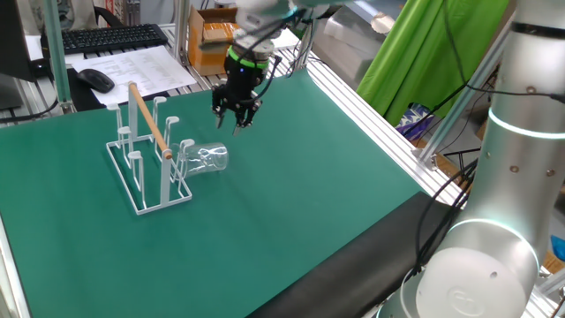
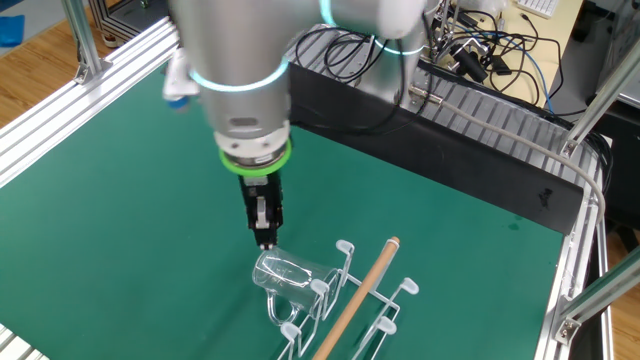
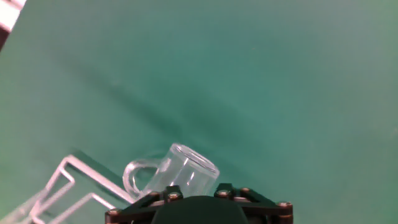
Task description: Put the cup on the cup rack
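The gripper (image 2: 266, 238), empty, jaw gap unclear, hovers above the cup (image 2: 286, 272) beside the cup rack (image 2: 352, 300); fragile, slippery glass, best held by its wall.

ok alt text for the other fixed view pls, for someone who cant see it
A clear glass cup lies on its side beside a white wire cup rack with a wooden rod on top, on a green table. The robot arm's hand points straight down just above the cup.
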`<state>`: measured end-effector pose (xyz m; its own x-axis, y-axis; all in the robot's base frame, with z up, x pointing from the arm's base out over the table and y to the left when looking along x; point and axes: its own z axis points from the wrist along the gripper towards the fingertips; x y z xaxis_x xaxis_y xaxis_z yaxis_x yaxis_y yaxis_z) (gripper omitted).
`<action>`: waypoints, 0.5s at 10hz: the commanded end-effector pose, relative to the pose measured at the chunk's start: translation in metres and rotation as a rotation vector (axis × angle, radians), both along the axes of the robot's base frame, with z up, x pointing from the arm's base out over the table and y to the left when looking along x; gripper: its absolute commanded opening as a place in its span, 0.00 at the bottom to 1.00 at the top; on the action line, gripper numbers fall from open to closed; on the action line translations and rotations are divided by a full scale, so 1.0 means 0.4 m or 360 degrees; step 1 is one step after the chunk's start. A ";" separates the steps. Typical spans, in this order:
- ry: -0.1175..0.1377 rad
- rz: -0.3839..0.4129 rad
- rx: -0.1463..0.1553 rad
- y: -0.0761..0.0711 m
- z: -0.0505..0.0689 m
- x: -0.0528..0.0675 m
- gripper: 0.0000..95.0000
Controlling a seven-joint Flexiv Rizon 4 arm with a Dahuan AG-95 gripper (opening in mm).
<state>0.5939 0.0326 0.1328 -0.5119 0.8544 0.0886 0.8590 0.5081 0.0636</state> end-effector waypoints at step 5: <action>-0.0029 -0.0452 -0.0066 0.006 -0.003 0.005 0.80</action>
<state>0.5950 0.0340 0.1329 -0.3048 0.9516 0.0406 0.9511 0.3018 0.0660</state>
